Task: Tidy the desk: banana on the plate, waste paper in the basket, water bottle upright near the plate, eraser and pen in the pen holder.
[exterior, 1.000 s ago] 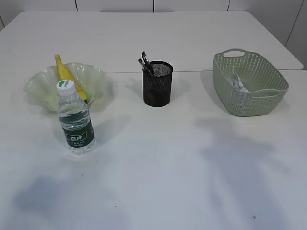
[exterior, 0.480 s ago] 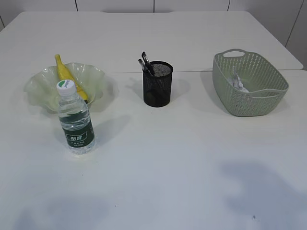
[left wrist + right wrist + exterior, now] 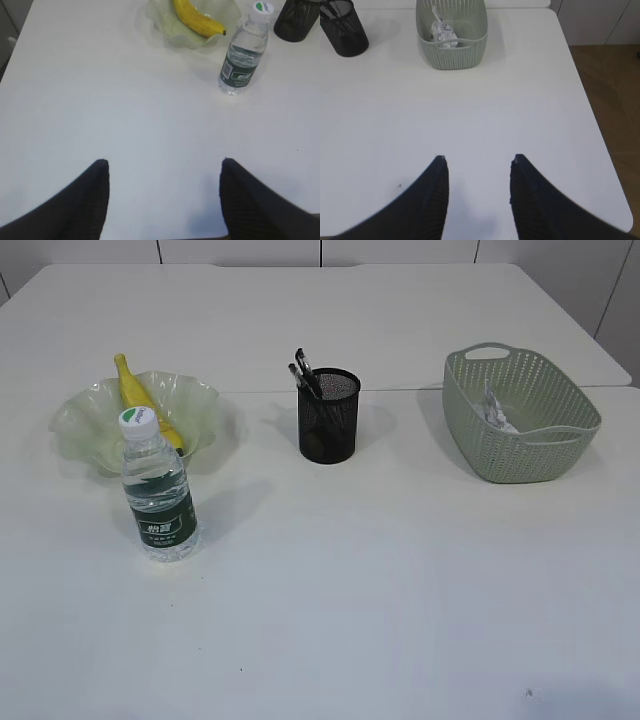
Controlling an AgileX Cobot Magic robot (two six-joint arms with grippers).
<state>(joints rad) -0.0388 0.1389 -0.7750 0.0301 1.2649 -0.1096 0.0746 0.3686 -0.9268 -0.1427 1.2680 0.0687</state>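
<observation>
A yellow banana [image 3: 145, 400] [image 3: 197, 17] lies on the pale green wavy plate [image 3: 85, 425] [image 3: 172, 32]. The water bottle [image 3: 157, 490] [image 3: 243, 55] stands upright just in front of the plate. Black pens [image 3: 305, 373] stick out of the black mesh pen holder [image 3: 328, 418] [image 3: 345, 30] [image 3: 299, 20]; the eraser is hidden. Crumpled waste paper [image 3: 497, 410] [image 3: 441, 31] rests inside the green basket [image 3: 520, 455] [image 3: 452, 47]. My left gripper [image 3: 163, 165] hangs open above bare table, well short of the bottle. Near the front right of the table, my right gripper [image 3: 479, 160] is open and empty.
The white table's right edge [image 3: 592, 115] borders a wooden floor [image 3: 615, 95]. Its left edge [image 3: 15, 47] shows in the left wrist view. Neither arm shows in the exterior view.
The arm shadows on the front of the table have faded away toward the near edge. The objects stay where they were.
</observation>
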